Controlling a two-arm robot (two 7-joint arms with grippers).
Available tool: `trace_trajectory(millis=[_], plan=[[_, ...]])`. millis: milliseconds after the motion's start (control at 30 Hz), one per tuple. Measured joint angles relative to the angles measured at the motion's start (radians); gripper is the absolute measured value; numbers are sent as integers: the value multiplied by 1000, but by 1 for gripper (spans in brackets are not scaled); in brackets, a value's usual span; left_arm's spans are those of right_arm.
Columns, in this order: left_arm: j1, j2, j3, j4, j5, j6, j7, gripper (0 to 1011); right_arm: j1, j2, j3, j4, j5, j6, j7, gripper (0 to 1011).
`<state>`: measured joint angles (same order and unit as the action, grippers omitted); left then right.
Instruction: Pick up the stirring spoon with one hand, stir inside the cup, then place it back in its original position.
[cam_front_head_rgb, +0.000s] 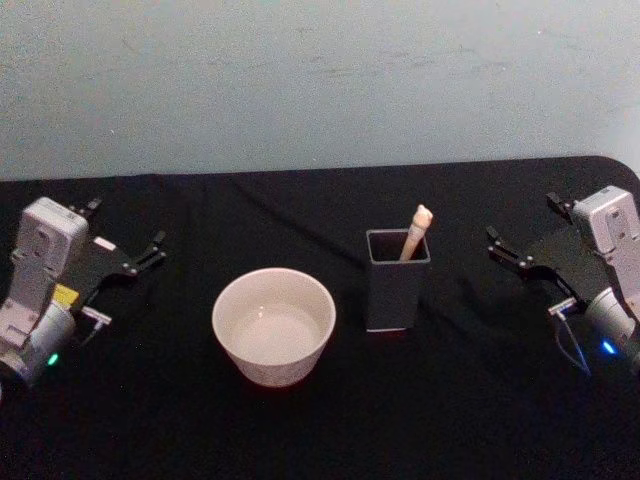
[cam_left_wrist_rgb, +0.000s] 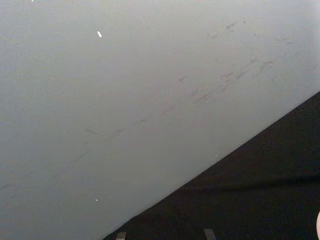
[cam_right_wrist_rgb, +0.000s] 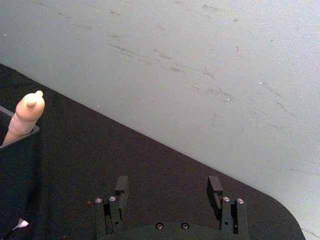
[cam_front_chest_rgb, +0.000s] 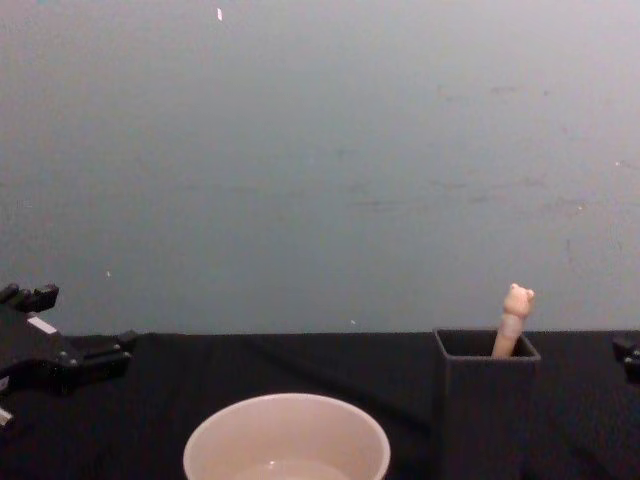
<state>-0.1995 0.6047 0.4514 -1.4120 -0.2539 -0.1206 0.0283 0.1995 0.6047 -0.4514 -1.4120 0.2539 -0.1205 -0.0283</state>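
Spoon (cam_front_head_rgb: 417, 231) stands in the dark square-mouthed holder (cam_front_head_rgb: 397, 290), handle up, leaning toward the holder's far right corner. Only the beige handle w/ the little bear head shows above the rim; the bowl is hidden inside. Holder is upright on the black table (cam_front_head_rgb: 300, 195), right of centre. Cup (cam_front_head_rgb: 273, 326) sits just left of the holder & a bit nearer the robot, close but not touching, upright; can't tell if anything's in it. L gripper (cam_front_head_rgb: 126, 227) is at the table's left side, well apart from the cup, jaws spread wide & empty, pointing fwd & inward. In the L wrist view its two fingertips (cam_left_wrist_rgb: 209, 233) poke in at the edge w/ a broad gap btwn them, table & pale wall (cam_left_wrist_rgb: 125, 100) beyond. R gripper (cam_front_head_rgb: 524, 222) is at the table's right side, well apart from the holder, jaws also wide & empty, pointing in toward the middle. In the R wrist view both its fingers stand far apart over the black table, w/ the spoon's handle top & a corner of the holder farther out to one side. In the chest view the bear head sticks up above the holder's rim against the wall, the cup is nearer & to the left, and the L gripper sits low at the left edge.
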Motion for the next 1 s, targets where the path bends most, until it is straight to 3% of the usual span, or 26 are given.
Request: trace_trajectory(millis=[1000], plan=[[0, 0, 0, 0, 0, 0, 0, 1001, 0, 0, 0, 0, 0, 0, 0, 1004]])
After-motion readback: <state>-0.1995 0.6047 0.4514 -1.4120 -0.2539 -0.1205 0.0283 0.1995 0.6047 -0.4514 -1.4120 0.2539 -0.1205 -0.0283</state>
